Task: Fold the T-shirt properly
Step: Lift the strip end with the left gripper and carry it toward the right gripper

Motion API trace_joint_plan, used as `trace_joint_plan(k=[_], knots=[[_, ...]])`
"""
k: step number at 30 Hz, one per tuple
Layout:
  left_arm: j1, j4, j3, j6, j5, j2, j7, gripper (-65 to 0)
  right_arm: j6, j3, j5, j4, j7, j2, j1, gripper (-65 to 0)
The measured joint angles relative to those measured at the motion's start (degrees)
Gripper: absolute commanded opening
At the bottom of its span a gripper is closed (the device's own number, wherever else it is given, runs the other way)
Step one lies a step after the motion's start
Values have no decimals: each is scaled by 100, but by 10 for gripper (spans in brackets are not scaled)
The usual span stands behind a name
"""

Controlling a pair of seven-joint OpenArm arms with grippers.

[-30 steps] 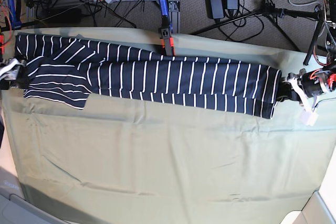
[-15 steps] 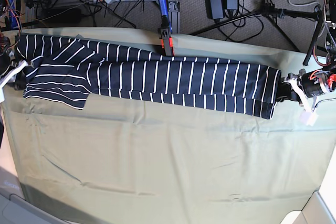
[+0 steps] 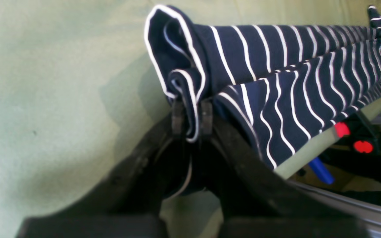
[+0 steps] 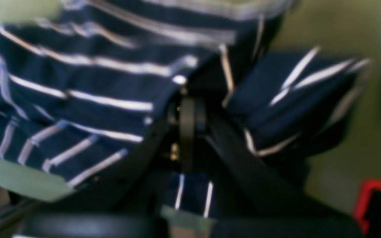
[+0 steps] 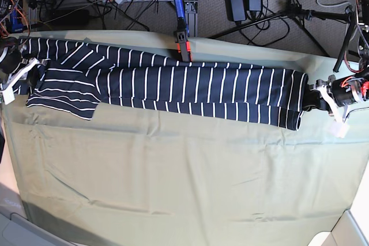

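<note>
The dark navy T-shirt [image 5: 173, 87] with thin white stripes lies folded into a long band across the far part of the table. My left gripper [image 5: 314, 97] is at the band's right end and is shut on its folded edge [image 3: 190, 109]. My right gripper [image 5: 26, 76] is at the band's left end, shut on bunched shirt fabric [image 4: 190, 99]. A short sleeve [image 5: 63, 99] sticks out toward the front at the left.
A pale green cloth [image 5: 184, 177] covers the table. A clamp [image 5: 183, 41] with blue and orange parts grips the far edge at the middle. Cables, a power strip and tripod legs lie on the floor behind. A red part [image 4: 372, 201] shows at the right.
My right gripper has moved down to the shirt's left end and closed. My left gripper has hardly moved.
</note>
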Motion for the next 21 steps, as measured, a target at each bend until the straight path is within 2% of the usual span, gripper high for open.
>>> trace_joint_plan(k=[4,8,13,17,21], knots=[[0,243,-188,-2,-205,-9,225,-650,0,175,17,466,4,9,-2,-650],[48,1003,-192,-11,-334,28,306,-650,0,205,31,542,-55,7,-2,-650],[247,2452,-118,-24,-334,503,245,-650,0,205,22,529,-70,0,-2,-650],[409,3294,669,-39,369,951,-92,-650,0,205,22,529,-70,4,-2,-650],[363,3340,1679,-44,1320,1650,-479,-650,0,205,7,529,-85,11,0,-650]])
